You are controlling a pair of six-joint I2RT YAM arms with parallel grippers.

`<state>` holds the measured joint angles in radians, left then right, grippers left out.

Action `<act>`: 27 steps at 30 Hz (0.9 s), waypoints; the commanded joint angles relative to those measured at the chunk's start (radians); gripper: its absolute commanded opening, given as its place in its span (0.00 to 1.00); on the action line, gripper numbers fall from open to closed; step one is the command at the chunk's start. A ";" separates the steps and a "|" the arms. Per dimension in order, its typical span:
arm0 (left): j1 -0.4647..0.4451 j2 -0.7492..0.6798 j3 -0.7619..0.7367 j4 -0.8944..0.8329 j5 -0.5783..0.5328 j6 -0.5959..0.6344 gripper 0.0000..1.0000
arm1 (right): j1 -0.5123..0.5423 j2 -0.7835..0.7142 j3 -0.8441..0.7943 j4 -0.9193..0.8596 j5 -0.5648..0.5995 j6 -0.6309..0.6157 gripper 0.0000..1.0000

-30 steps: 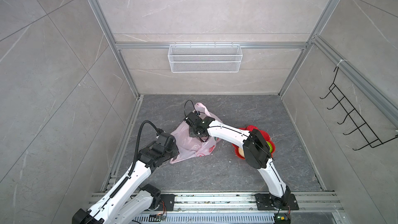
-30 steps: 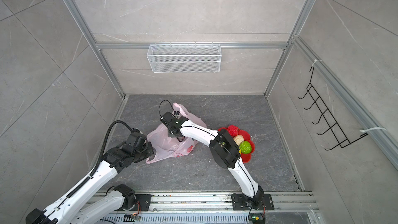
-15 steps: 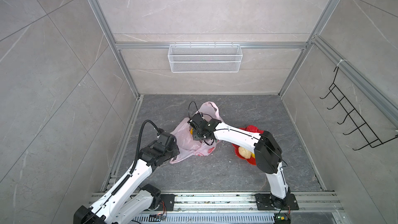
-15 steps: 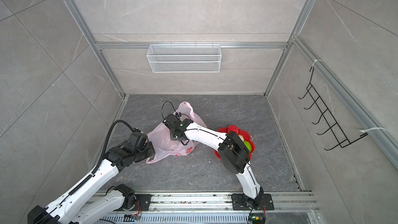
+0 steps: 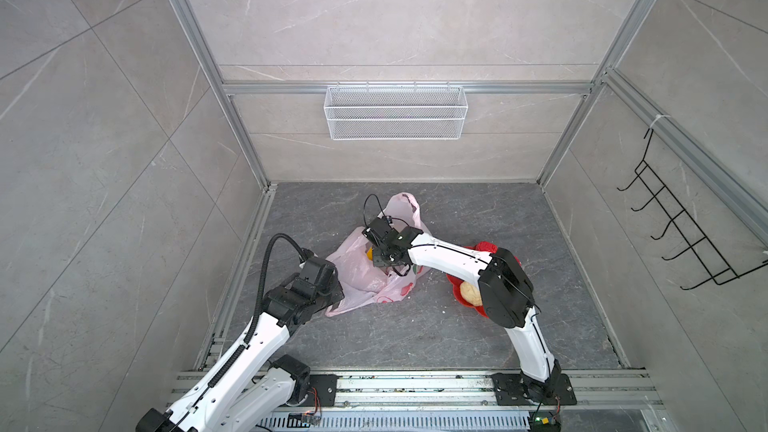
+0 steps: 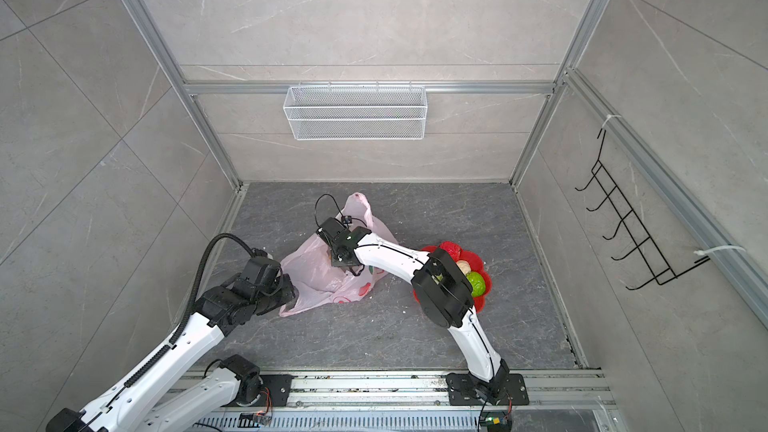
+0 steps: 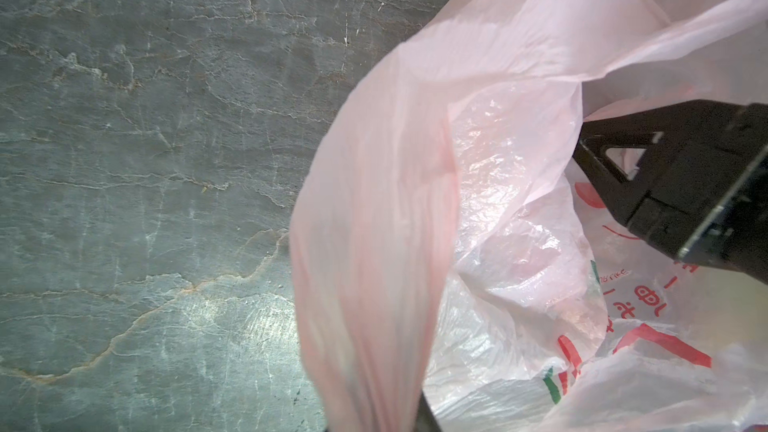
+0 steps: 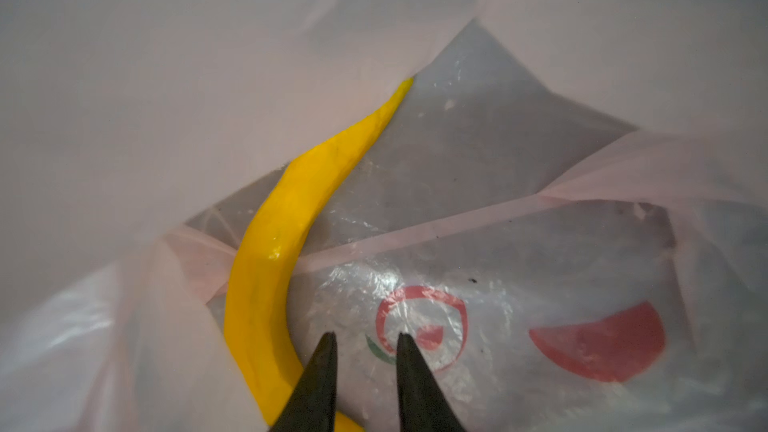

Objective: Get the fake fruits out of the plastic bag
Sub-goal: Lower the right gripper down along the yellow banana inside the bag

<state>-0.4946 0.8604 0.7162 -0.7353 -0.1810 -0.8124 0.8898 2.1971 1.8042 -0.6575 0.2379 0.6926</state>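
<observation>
1. The plastic bag (image 5: 361, 284) lies crumpled on the gray floor (image 5: 415, 338). Its mouth is open at the top.
2. The left claw (image 5: 332, 300) is at the bag's near left corner. It is pinched tight on a strip of the bag, and the left wrist view shows that pink strip running down toward it.
3. The right claw (image 8: 365, 336) reaches down into the bag's mouth. Its two black fingers (image 8: 411, 384) stand a little way apart, with nothing between them.
4. A yellow banana (image 8: 270, 243) lies inside the bag, on the bag's bottom. One end goes behind a finger of the right claw. I cannot tell if they touch.
5. A red ring printed on the bag shows just past the gap between the fingers.
6. A red dish (image 6: 484, 305) sits on the floor near the bag, on its right side in both top views.
7. In the dish, out of the bag, are a cream ball (image 6: 463, 265), a green ball (image 6: 478, 282) and a red ball (image 6: 451, 249).
8. The right arm (image 6: 390, 257) goes from the bag across the dish and hides part of it.
</observation>
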 commanded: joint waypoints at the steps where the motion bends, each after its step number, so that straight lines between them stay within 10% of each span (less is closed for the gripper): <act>1: 0.001 -0.019 0.039 -0.021 -0.021 -0.003 0.00 | -0.005 0.027 0.043 0.032 -0.023 0.019 0.29; 27: 0.001 -0.033 -0.026 0.031 -0.002 -0.002 0.00 | -0.012 0.155 0.187 0.068 -0.206 0.023 0.51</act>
<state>-0.4946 0.8307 0.6998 -0.7277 -0.1810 -0.8120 0.8791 2.3337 1.9636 -0.5972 0.0570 0.7078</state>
